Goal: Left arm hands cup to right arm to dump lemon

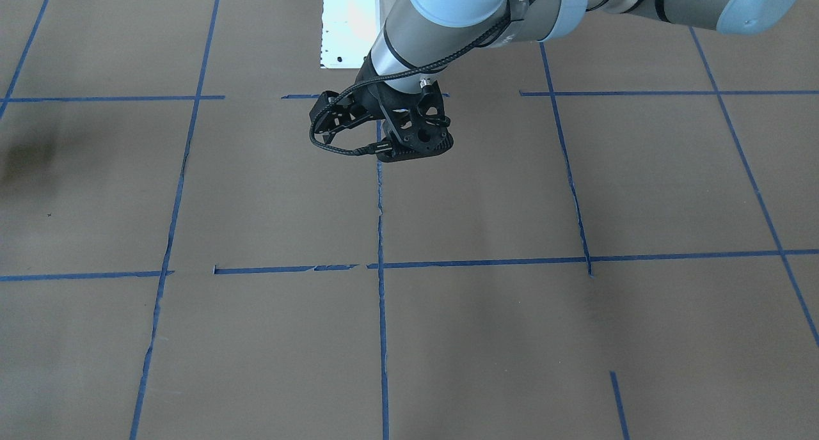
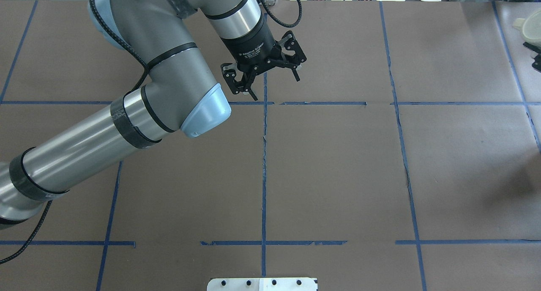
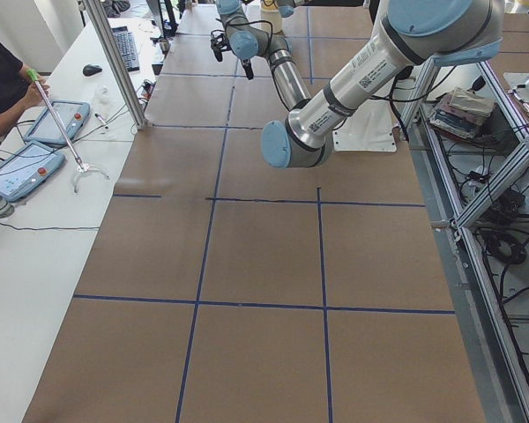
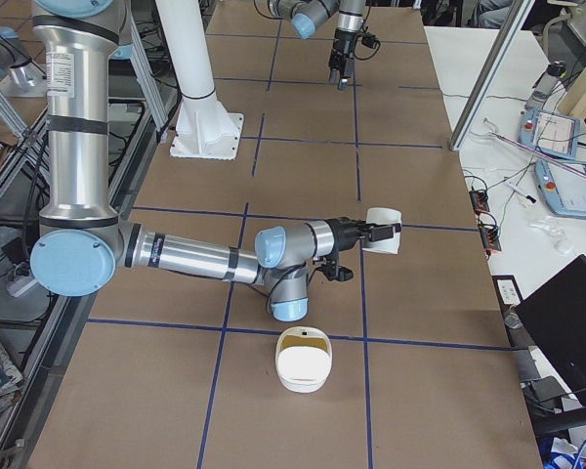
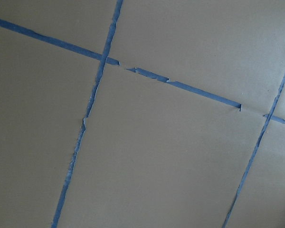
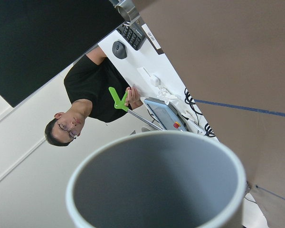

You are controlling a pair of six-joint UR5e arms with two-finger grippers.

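My right gripper point(image 4: 374, 235) is shut on the off-white cup point(image 4: 384, 241) and holds it on its side above the table, near the operators' edge. In the right wrist view the cup's point(image 6: 156, 185) grey inside fills the frame's lower middle and holds nothing. The cup point(image 2: 525, 28) also shows at the overhead view's right edge. My left gripper point(image 2: 277, 88) is open and empty, above the table's far middle point(image 1: 384, 142). An olive-yellow patch, perhaps the lemon point(image 4: 304, 341), lies in a cream container; it is too small to tell.
The cream container point(image 4: 303, 376) sits on the table below my right forearm. An operator point(image 6: 92, 95) and control tablets point(image 4: 557, 127) are on the white side table. The white base plate point(image 2: 262, 284) is at the robot's edge. Blue tape lines grid the brown table.
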